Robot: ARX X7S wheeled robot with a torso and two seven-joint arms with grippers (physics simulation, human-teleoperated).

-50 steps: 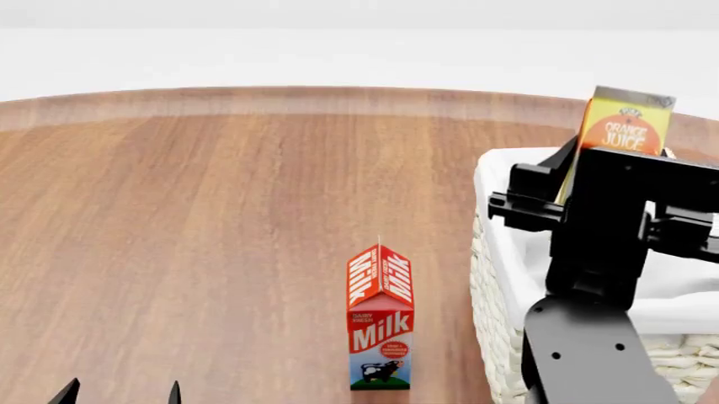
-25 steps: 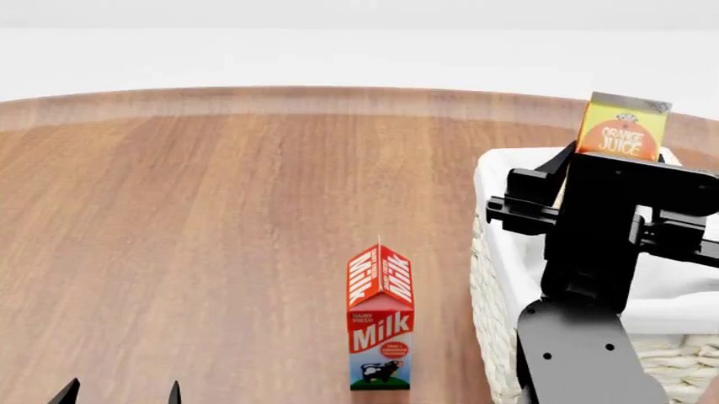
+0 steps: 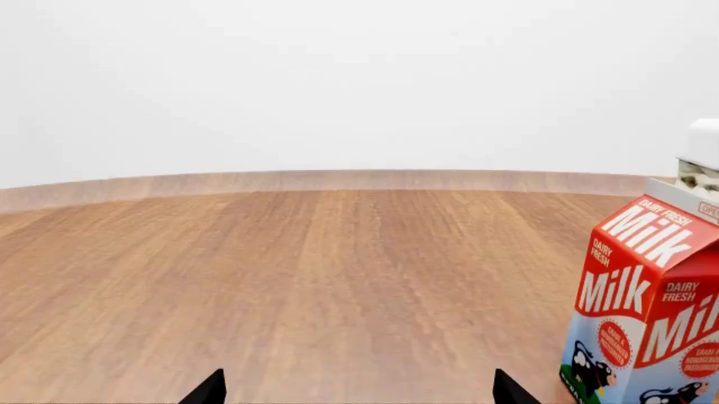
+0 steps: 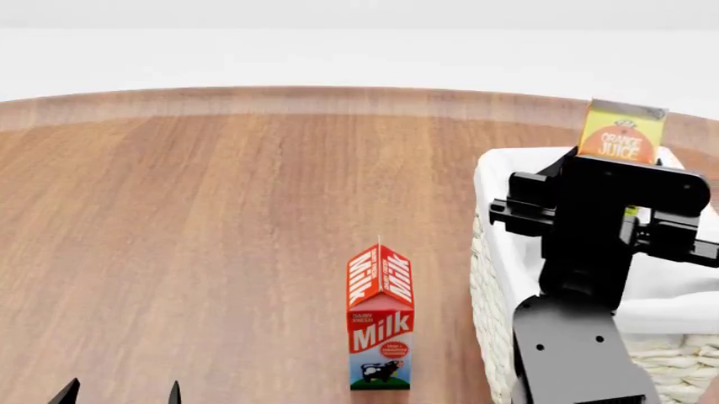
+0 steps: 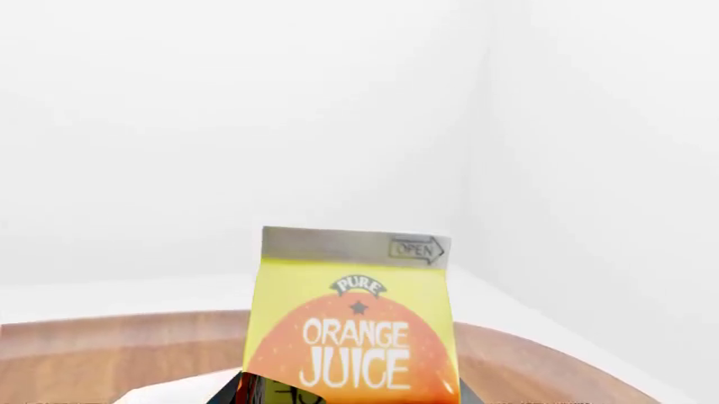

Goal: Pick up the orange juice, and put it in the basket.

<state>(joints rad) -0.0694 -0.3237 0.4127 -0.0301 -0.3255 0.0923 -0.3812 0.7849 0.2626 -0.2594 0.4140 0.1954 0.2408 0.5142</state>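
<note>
Your left gripper [image 4: 120,392] idles low, jaws parted, near the milk carton [image 4: 380,316]. Your right gripper [image 4: 612,198] grips the orange juice [image 4: 621,133] above the basket [image 4: 500,278] (carton upright): lower it inside, I'd judge, then release.

Bright, even, diffuse light in all 3 views; no single source evident. White backdrop washes out to near-blank, esp. in both wrist views. Shadows almost nil: the Milk carton [image 4: 380,318] shows only a faint dark patch at its base on the wooden table [image 4: 202,227]. No glare on wood; far table edge looks paler. Renders sharp, no blur, no noise, no lens bending at edges. Orange juice carton [image 5: 354,324] print crisp close up. The black right arm [image 4: 590,252] reads flat w/ little shading detail.
</note>
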